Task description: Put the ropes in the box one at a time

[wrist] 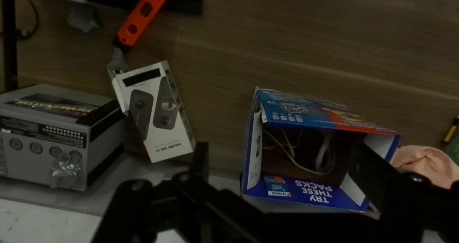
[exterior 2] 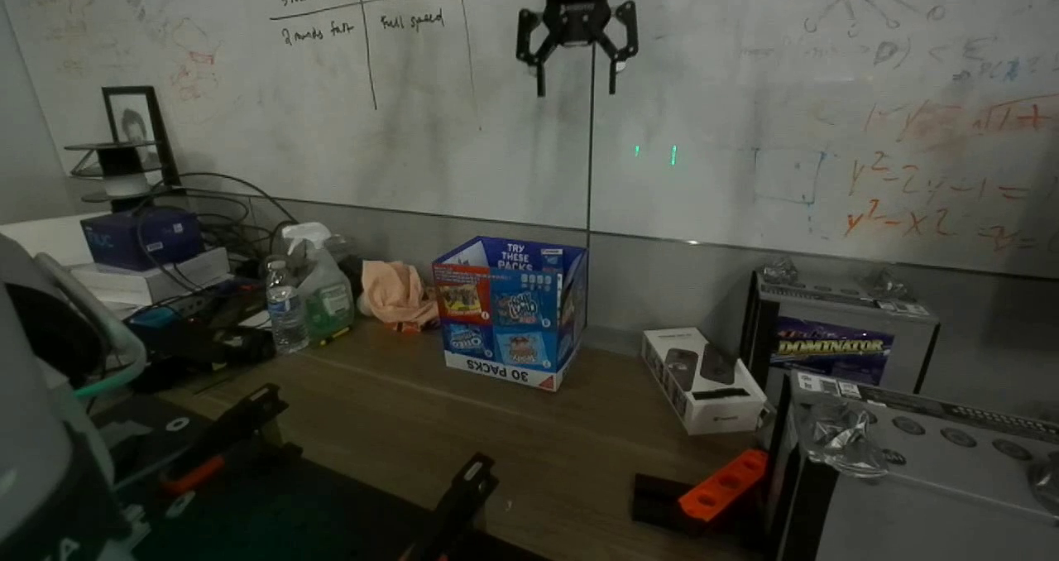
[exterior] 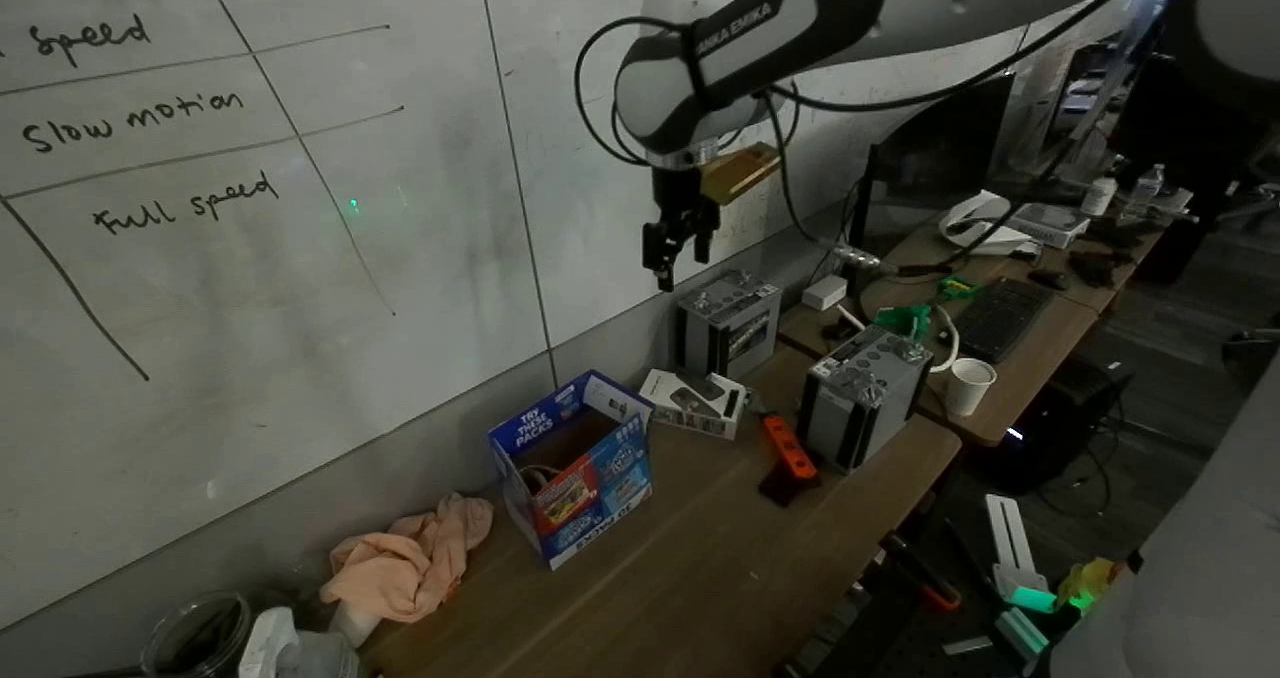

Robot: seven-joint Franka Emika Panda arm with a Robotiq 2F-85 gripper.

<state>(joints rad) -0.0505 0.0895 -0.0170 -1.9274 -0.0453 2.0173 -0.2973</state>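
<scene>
Whiteboard (exterior 2: pixel 496 172) as backdrop, wooden desk (exterior: pixel 690 548) below it. On desk, lidless cardboard snack-pack box (exterior 2: pixel 517 321), mouth up. My Robotiq gripper (exterior 2: pixel 577 89) hangs high, well apart from box; jaws spread, nothing held. Task's pale ropes (wrist: pixel 321 155): loosely looped inside box, seen in wrist view. Thicker and thinner lengths show; can't tell how many ropes they make. I make out no rope for certain anywhere outside box. My judgement: placing done or nearly so; only rope out of sight would leave me anything to fetch.
</scene>
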